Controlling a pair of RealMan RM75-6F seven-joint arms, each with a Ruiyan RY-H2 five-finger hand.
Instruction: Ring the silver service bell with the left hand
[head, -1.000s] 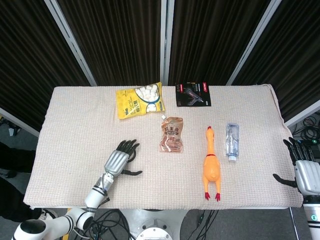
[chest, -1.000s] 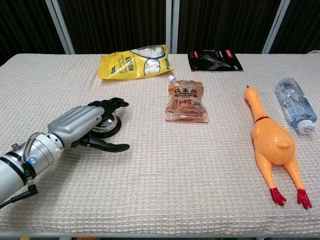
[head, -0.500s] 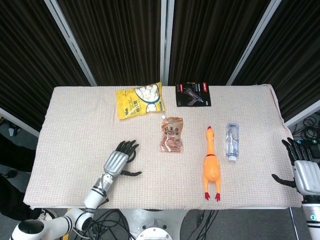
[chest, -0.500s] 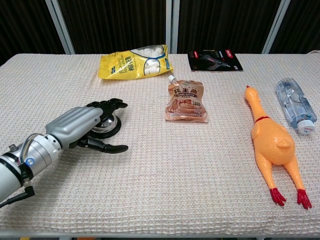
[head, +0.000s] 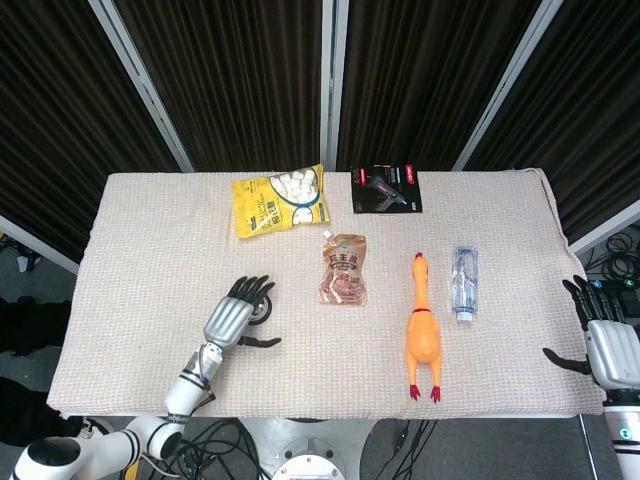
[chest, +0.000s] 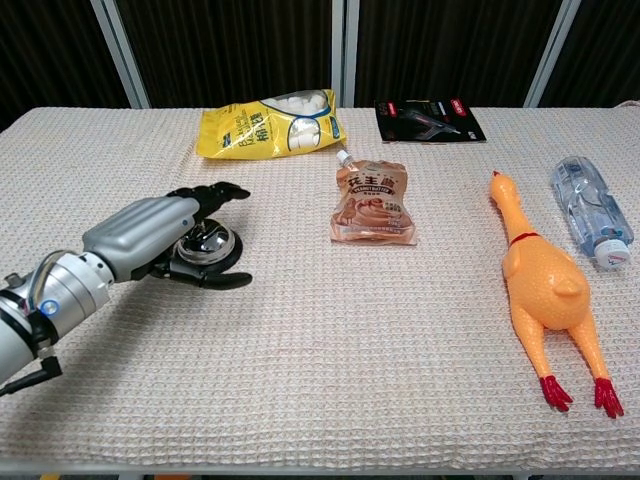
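The silver service bell (chest: 207, 247) stands on a black base at the table's left front; the head view shows only its edge (head: 262, 310) past my fingers. My left hand (chest: 150, 232) hovers over the bell's left side, fingers spread above the dome and thumb stretched out in front of the base; the same hand (head: 233, 313) appears in the head view. It holds nothing. My right hand (head: 605, 340) waits off the table's right front corner, fingers apart and empty.
A yellow snack bag (chest: 268, 124) and a black packet (chest: 428, 119) lie at the back. A brown drink pouch (chest: 371, 201) is centre. An orange rubber chicken (chest: 545, 289) and a plastic bottle (chest: 590, 222) lie right.
My left hand has lifted and drawn back to the left, uncovering more of the bell's dome. The right hand has stayed put.
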